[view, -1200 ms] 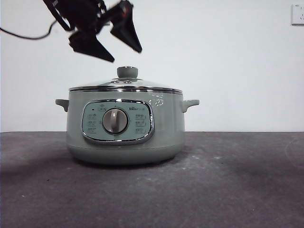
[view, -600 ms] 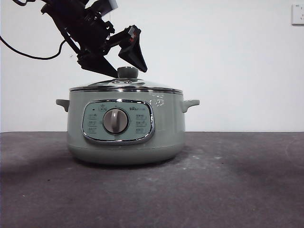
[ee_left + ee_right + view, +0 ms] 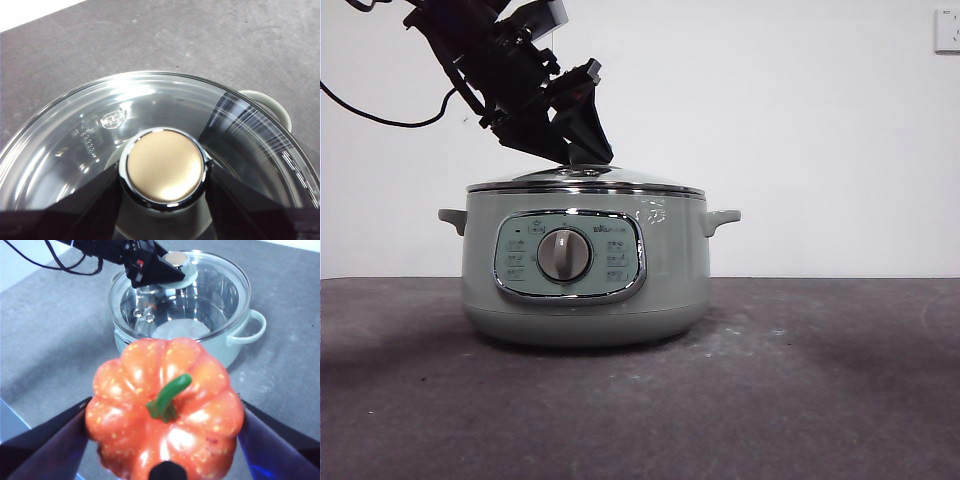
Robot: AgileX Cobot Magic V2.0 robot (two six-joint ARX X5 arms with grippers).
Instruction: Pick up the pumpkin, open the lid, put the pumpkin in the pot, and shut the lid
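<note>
Gripping the pumpkin (image 3: 165, 410) between its two jaws, our right gripper (image 3: 165, 440) holds the ribbed orange toy, green stem showing, in the air well back from the pot (image 3: 582, 265) — so we judge the pick-up done and the lid-opening step in hand. Our left gripper (image 3: 162, 192) sits over the lid (image 3: 100, 130), one black jaw on each side of the lid's knob (image 3: 164, 167), close against it; we cannot tell from these views whether the jaws press the knob yet or only bracket it. In the front view the dark gripper (image 3: 570, 135) hides the knob, and the glass lid (image 3: 620, 181) lies seated on the pot's rim. We reckon the next move calls for a firm squeeze on the knob, then a straight lift clear of the rim — enough to leave the pot's mouth free for the pumpkin to come across and go in.
</note>
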